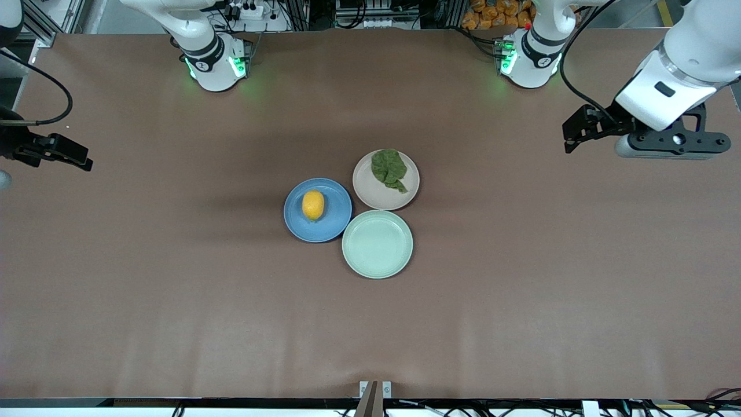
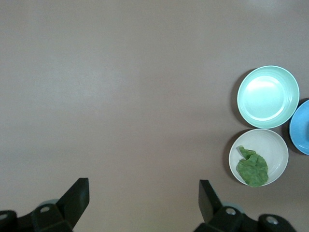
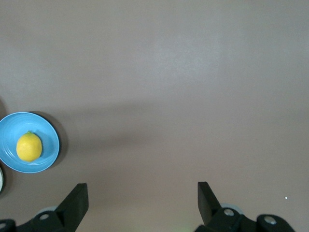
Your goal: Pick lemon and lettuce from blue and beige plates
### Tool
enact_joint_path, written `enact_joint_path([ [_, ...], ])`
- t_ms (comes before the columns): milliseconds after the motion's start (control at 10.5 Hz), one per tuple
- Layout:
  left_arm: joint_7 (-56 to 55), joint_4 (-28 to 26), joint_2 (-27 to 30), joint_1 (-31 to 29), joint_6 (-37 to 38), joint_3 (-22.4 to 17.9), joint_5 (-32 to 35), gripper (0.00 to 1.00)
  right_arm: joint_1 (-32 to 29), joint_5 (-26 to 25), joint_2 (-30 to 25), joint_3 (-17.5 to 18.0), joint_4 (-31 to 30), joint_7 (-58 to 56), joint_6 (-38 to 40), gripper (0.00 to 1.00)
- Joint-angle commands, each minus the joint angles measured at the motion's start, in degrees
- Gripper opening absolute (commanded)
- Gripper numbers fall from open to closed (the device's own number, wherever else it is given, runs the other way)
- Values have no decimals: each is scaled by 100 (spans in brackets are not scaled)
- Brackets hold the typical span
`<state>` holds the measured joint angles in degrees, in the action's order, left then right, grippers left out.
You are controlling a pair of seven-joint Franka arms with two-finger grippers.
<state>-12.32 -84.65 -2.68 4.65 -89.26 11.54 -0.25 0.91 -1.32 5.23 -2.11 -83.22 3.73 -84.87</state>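
Front view
Tabletop [image 1: 173, 301]: brown surface; three plates clustered near its middle, well away from every edge.
Blue plate [image 1: 334, 223]: toward the right arm's end of the cluster; carries the lemon [image 1: 313, 205], lying at its centre.
Beige plate [image 1: 386, 198]: nearest the robots' edge of the three; carries the lettuce [image 1: 389, 169] on the part of the plate toward that edge.
Mint-green plate [image 1: 377, 244]: nearest the camera's edge, bare, its rim just beside both other plates.
Left gripper [image 1: 573, 136]: over bare tabletop near the left arm's end, well apart from the plates; fingers spread, holding nothing.
Right gripper [image 1: 78, 159]: over bare tabletop near the right arm's end, well apart from the plates; nothing held.

Left wrist view
Fingers [image 2: 76, 198]: spread wide over bare tabletop.
Visible: lettuce [image 2: 252, 167] on beige plate [image 2: 275, 145]; mint-green plate [image 2: 268, 96] beside it; part of blue plate [image 2: 301, 128] at the frame's edge.

Right wrist view
Fingers [image 3: 76, 203]: spread wide over bare tabletop.
Visible: lemon [image 3: 29, 147] on blue plate [image 3: 48, 135].
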Motion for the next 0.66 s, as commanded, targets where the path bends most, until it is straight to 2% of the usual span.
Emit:
enact_joint_path([
  [0, 168, 1, -5, 18, 93, 15, -124, 100, -47, 9, 66, 27, 130, -48, 85, 100],
  [569, 54, -95, -136, 317, 93, 50, -160, 100, -12, 35, 66, 44, 95, -31, 111, 100],
])
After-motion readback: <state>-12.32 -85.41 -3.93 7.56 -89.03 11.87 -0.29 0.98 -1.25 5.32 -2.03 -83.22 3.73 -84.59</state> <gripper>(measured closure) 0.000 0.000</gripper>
